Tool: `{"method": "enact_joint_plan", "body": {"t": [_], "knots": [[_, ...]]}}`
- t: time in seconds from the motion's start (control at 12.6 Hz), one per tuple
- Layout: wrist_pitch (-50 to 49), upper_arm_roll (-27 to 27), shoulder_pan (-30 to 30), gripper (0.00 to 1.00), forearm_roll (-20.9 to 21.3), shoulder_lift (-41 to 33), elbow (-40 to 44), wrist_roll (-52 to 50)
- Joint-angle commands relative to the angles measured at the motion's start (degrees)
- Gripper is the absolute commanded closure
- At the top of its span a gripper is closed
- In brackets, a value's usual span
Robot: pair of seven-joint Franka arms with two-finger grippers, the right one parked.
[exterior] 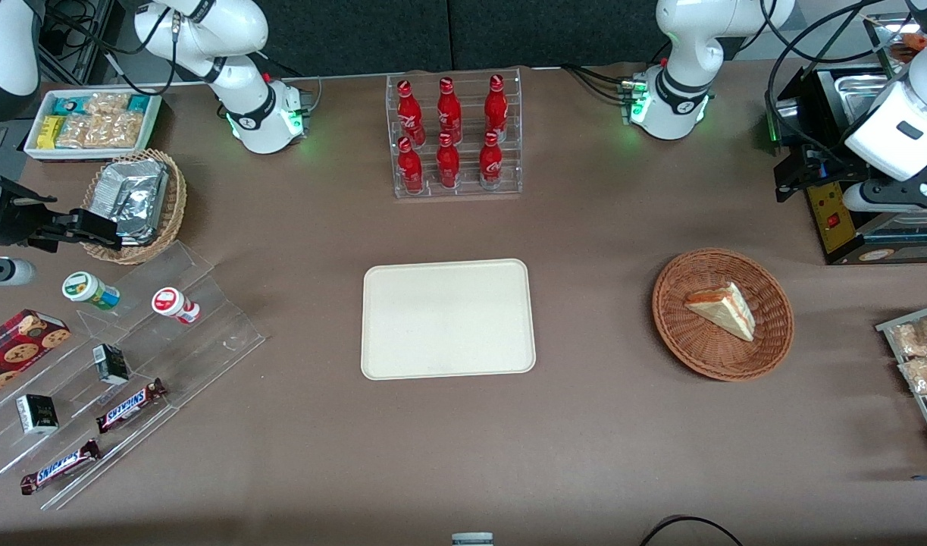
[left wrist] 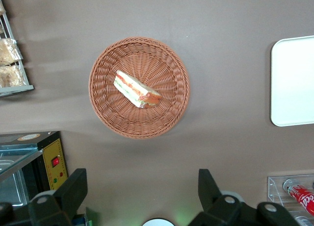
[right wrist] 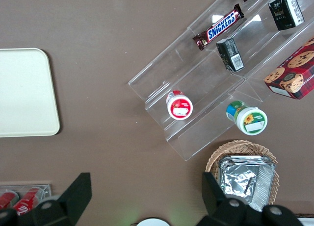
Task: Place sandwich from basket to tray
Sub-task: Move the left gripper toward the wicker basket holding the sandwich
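The sandwich (exterior: 725, 307), a pale bread wedge with orange-red filling, lies in the round reddish-brown basket (exterior: 679, 334), toward the working arm's end of the table. The cream tray (exterior: 448, 318) lies flat and bare at the table's middle. My left gripper (exterior: 793, 178) hangs high above the table, farther from the front camera than the basket and apart from it. In the left wrist view its two fingers (left wrist: 73, 187) stand wide apart around the gripper's centre (left wrist: 142, 187), with nothing between them. That view also shows the sandwich (left wrist: 136, 89), the basket (left wrist: 108, 118) and one end of the tray (left wrist: 294, 84).
A black appliance with a red switch (exterior: 834, 220) stands under the gripper. A wire rack of snack packs (exterior: 922, 356) lies beside the basket. A red bottle rack (exterior: 455, 136) stands farther back than the tray. An acrylic snack stand (exterior: 122, 364) and a foil-pack basket (exterior: 137, 201) sit toward the parked arm's end.
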Motion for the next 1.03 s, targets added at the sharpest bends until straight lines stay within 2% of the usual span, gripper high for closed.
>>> {"method": "enact_joint_plan", "body": {"t": [0.0, 0.24, 0.4, 0.55, 0.79, 0.95], "knots": [[-2.72, -0.04, -0.36, 0.00, 0.20, 1.09, 1.63, -1.58], [-2.82, 0.31, 0.34, 0.00, 0.29, 3.36, 1.28, -3.24], [-2.65, 0.83, 1.48, 0.00, 0.99, 6.27, -0.73, -15.66], [6.01, 0.92, 2.10, 0.00, 0.81, 6.20, -8.61, -23.27], [12.01, 2.67, 2.37, 0.00, 0.82, 6.28, -13.82, -30.66], [22.87, 3.21, 3.94, 0.00, 0.91, 4.53, -22.76, -39.16]]}}
